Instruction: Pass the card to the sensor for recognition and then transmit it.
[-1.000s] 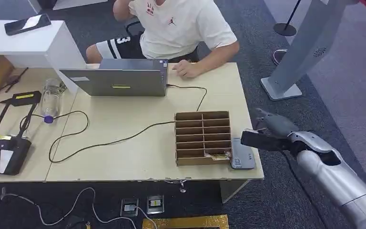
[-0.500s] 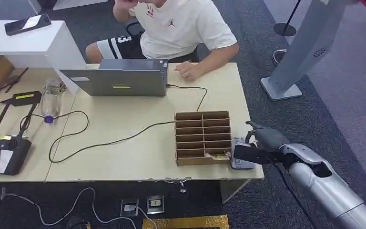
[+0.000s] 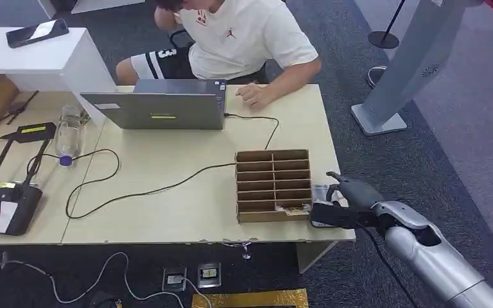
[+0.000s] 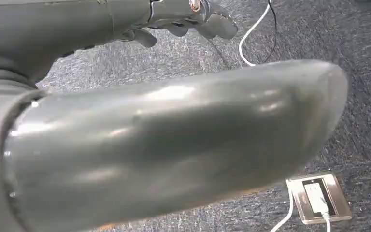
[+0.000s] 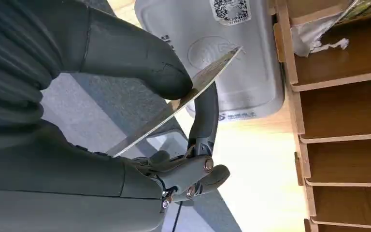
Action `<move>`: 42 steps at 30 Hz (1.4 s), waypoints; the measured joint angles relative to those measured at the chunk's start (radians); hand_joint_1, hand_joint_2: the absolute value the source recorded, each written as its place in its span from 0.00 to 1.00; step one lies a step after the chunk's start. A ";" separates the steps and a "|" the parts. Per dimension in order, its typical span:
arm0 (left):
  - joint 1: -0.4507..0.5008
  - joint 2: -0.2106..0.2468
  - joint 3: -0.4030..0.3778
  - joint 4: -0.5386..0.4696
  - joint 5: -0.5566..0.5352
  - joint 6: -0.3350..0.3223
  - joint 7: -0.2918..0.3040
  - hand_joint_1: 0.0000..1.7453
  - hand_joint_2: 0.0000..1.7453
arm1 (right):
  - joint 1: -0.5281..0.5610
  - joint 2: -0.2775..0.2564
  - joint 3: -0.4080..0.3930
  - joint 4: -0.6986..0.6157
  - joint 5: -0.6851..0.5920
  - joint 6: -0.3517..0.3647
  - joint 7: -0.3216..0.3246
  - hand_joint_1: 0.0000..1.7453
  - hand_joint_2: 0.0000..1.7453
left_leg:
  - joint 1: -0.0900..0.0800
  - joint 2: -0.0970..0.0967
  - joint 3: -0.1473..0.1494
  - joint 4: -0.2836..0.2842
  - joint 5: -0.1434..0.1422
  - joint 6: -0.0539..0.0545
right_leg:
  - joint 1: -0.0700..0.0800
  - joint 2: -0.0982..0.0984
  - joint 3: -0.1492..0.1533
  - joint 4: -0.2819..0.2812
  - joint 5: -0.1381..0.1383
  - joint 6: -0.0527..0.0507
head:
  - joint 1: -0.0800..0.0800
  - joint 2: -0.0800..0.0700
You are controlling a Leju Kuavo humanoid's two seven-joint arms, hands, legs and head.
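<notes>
On the beige table (image 3: 186,192) I see my right hand (image 3: 346,200) pinching the card (image 5: 183,99) between thumb and finger, just over the grey sensor (image 5: 232,63) beside the wooden organizer (image 3: 273,185).

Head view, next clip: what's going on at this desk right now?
The robot's right hand pinches a thin card between thumb and a finger and holds it over the grey card reader at the table's right edge, beside the wooden compartment rack. Whether the card touches the reader is unclear. A person sits across the table at a laptop.
</notes>
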 joint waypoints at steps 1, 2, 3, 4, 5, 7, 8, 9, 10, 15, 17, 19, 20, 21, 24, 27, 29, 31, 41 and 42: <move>0.000 0.000 0.000 0.000 0.001 0.000 0.000 0.00 0.00 | 0.002 0.002 0.001 0.000 0.000 0.000 0.000 1.00 1.00 | 0.000 0.000 0.000 0.000 0.000 0.000 | 0.000 0.000 0.000 0.000 0.000 0.000 | 0.000 0.000; 0.000 0.000 0.000 0.000 0.003 0.000 0.000 0.00 0.00 | 0.005 0.003 0.003 0.000 0.000 -0.001 0.000 1.00 1.00 | 0.000 0.000 0.000 0.000 0.000 0.000 | 0.000 0.000 0.000 0.000 0.000 0.000 | 0.000 0.000; 0.000 0.000 0.000 0.000 0.004 0.000 0.000 0.00 0.00 | 0.009 0.004 0.005 0.000 0.000 -0.002 0.000 1.00 1.00 | 0.000 0.000 0.000 0.000 0.000 0.000 | 0.000 0.000 0.000 0.000 0.000 0.000 | 0.000 0.000; 0.000 0.000 0.000 0.000 0.005 0.000 0.000 0.00 0.00 | 0.012 0.005 0.008 0.000 0.000 -0.002 0.000 1.00 1.00 | 0.000 0.000 0.000 0.000 0.000 0.000 | 0.000 0.000 0.000 0.000 0.000 0.000 | 0.000 0.000; 0.000 0.000 0.000 0.000 0.005 0.000 0.000 0.00 0.00 | 0.017 0.007 0.010 0.000 0.000 -0.003 0.000 1.00 1.00 | 0.000 0.000 0.000 0.000 0.000 0.000 | 0.000 0.000 0.000 0.000 0.000 0.000 | 0.000 0.000; 0.000 0.001 0.000 0.000 0.005 0.000 0.000 0.00 0.00 | 0.018 0.008 0.012 0.000 -0.002 -0.008 0.002 1.00 1.00 | 0.000 0.000 0.000 0.000 0.000 0.000 | 0.000 0.000 0.000 0.000 0.000 0.000 | 0.000 0.000; 0.000 0.001 0.000 0.000 0.004 0.000 0.000 0.00 0.00 | 0.020 0.009 0.013 0.000 -0.003 -0.009 0.003 1.00 1.00 | 0.000 0.001 0.000 0.000 0.000 0.000 | 0.000 0.000 0.000 0.000 0.000 0.000 | 0.000 0.000; 0.000 0.002 0.000 0.000 0.004 0.000 0.000 0.00 0.00 | 0.021 0.010 0.013 0.000 -0.003 -0.010 0.005 1.00 1.00 | 0.000 0.001 0.000 0.000 0.000 0.000 | 0.000 0.001 0.000 0.000 0.000 0.000 | 0.000 0.000; 0.000 0.002 0.000 0.000 0.004 0.000 0.000 0.00 0.00 | 0.021 0.011 0.014 0.000 -0.004 -0.011 0.005 1.00 1.00 | 0.000 0.001 0.000 0.000 0.000 0.000 | 0.000 0.001 0.000 0.000 0.000 0.000 | 0.000 0.000; 0.000 0.005 -0.006 0.000 0.003 0.000 0.000 0.00 0.00 | 0.024 0.017 0.023 0.000 -0.007 -0.020 0.008 1.00 1.00 | 0.000 0.001 0.001 0.000 0.000 0.000 | 0.000 0.001 0.000 0.000 0.000 0.000 | 0.000 0.000; 0.000 0.005 -0.007 0.000 0.003 0.000 0.000 0.00 0.00 | 0.025 0.018 0.025 0.000 -0.011 -0.024 0.009 1.00 1.00 | 0.000 0.001 0.001 0.000 0.000 0.000 | 0.000 0.001 0.000 0.000 0.000 0.000 | 0.000 0.000; 0.000 0.005 -0.008 0.000 0.003 0.002 0.000 0.00 0.00 | 0.029 0.018 0.026 0.000 -0.015 -0.029 0.010 1.00 1.00 | 0.000 0.001 0.001 0.000 0.000 0.000 | 0.000 0.001 0.001 0.000 0.000 0.000 | 0.000 0.000; 0.000 0.005 -0.008 0.000 0.003 0.002 0.000 0.00 0.00 | 0.030 0.019 0.026 0.000 -0.017 -0.030 0.011 1.00 1.00 | 0.000 0.002 0.001 0.000 0.000 0.000 | 0.000 0.001 0.001 0.000 0.000 0.000 | 0.000 0.000; 0.000 0.005 -0.008 0.000 0.003 0.003 0.000 0.00 0.00 | 0.033 0.019 0.026 0.000 -0.018 -0.033 0.012 1.00 1.00 | 0.000 0.002 0.002 0.000 0.000 0.000 | 0.000 0.001 0.001 0.000 0.000 0.000 | 0.000 0.000; 0.000 0.005 -0.008 0.000 0.003 0.003 0.000 0.00 0.00 | 0.039 0.021 0.026 0.000 -0.023 -0.043 0.015 1.00 1.00 | 0.001 0.003 0.002 0.000 0.000 0.000 | 0.001 0.001 0.001 0.000 0.000 0.000 | 0.000 0.000; 0.000 0.005 -0.008 0.000 0.003 0.003 0.000 0.00 0.00 | 0.045 0.023 0.026 0.000 -0.023 -0.048 0.015 1.00 1.00 | 0.001 0.003 0.002 0.000 0.000 0.000 | 0.001 0.001 0.001 0.000 0.000 0.000 | 0.000 0.000; 0.000 0.005 -0.008 0.000 0.003 0.003 0.000 0.00 0.00 | 0.050 0.024 0.026 0.000 -0.023 -0.050 0.015 1.00 1.00 | 0.001 0.003 0.002 0.000 0.000 0.000 | 0.001 0.001 0.001 0.000 0.000 0.000 | 0.000 0.000; 0.000 0.005 -0.008 0.000 0.005 0.003 0.000 0.00 0.00 | 0.051 0.026 0.027 0.000 -0.023 -0.055 0.015 1.00 1.00 | 0.001 0.003 0.002 0.000 0.000 0.000 | 0.001 0.001 0.001 0.000 0.000 0.000 | 0.000 0.000; 0.000 0.005 -0.008 0.000 0.013 0.003 0.000 0.00 0.00 | 0.041 0.027 0.027 0.003 -0.021 -0.063 0.005 1.00 1.00 | 0.001 0.003 0.002 0.000 0.000 0.000 | 0.001 0.001 0.001 0.000 0.000 0.000 | 0.000 0.000; 0.000 0.005 -0.008 0.000 0.016 0.003 0.000 0.00 0.00 | 0.038 0.026 0.027 0.003 -0.018 -0.061 0.003 1.00 1.00 | 0.001 0.003 0.002 0.000 0.000 0.000 | 0.001 0.001 0.001 0.000 0.000 0.000 | 0.000 0.000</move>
